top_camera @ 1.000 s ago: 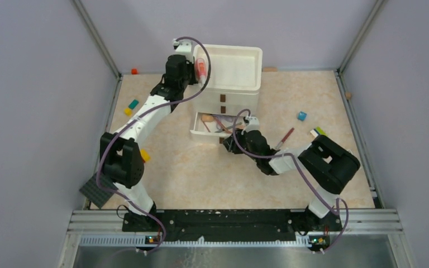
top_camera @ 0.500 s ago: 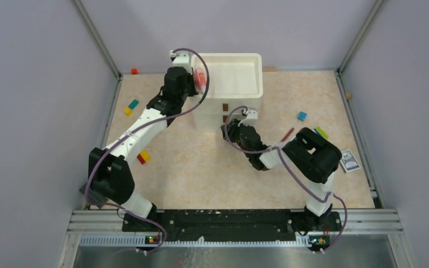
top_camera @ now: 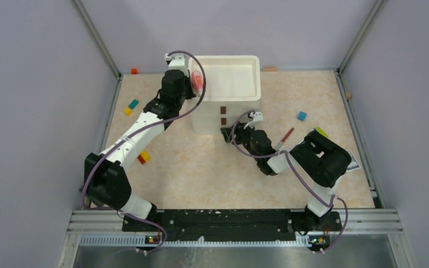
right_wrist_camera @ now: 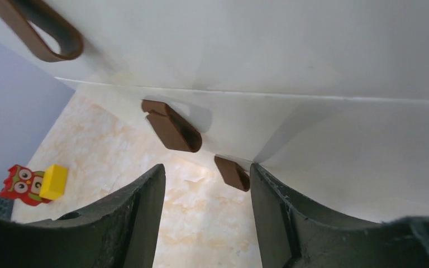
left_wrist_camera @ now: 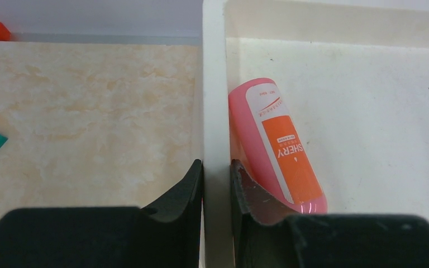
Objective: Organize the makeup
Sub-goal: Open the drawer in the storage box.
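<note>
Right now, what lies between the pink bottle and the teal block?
The tray's white wall, pinched by the left claw, then bare table: left wrist view.

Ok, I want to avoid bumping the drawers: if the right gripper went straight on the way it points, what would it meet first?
Most likely the lowest brown handle on the white drawer unit, which sits in line with the open right gripper; how far off it is I cannot tell.

Bright, soft light falls from above. Shadows are small and pale. The white box [top_camera: 229, 78] shines almost too white. Things very close to the wrist cameras look blurry.
</note>
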Available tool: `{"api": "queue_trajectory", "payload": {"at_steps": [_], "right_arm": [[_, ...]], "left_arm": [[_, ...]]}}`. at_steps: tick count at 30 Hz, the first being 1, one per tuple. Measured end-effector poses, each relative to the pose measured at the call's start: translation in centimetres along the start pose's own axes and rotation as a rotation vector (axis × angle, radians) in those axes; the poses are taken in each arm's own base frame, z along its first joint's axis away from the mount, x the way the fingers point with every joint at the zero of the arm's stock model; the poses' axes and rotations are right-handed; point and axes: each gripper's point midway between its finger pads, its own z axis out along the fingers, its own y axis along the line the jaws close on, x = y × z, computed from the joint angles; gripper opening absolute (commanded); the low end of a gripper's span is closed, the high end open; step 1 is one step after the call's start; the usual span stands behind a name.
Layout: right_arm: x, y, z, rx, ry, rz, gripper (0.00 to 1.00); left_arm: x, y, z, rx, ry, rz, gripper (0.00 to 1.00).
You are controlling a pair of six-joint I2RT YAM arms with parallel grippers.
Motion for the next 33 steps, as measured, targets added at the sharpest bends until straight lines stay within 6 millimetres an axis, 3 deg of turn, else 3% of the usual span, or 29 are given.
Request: {"api": "queue_trajectory", "payload": {"at_steps": [9,18,22,26,33], "right_arm": [[-1.2,2.5,0.5,-0.088,-0.011,0.057,0.55],[-1.9,2.4,0.9,-0.067,-0.028,0.128,0.33],[-2.1,2.2,1.0,-0.056,-0.036,0.148,0.18],[-2.3,1.8,1.0,-0.046,-0.041,0.156,0.0],[-2.3,1.8,0.7,-0.059,-0.031,0.155,0.0]], "left_arm": [[0.0,-0.1,-0.1,-0.001,0.011,-0.017,0.19],[0.1,-0.1,-0.3,0.004,0.011,-0.03,0.2],[0.1,-0.1,-0.4,0.003,0.009,-0.035,0.21],[0.1,-0.1,-0.4,0.002,0.009,-0.039,0.2],[0.0,0.0,-0.4,-0.006,0.013,-0.044,0.07]]}}
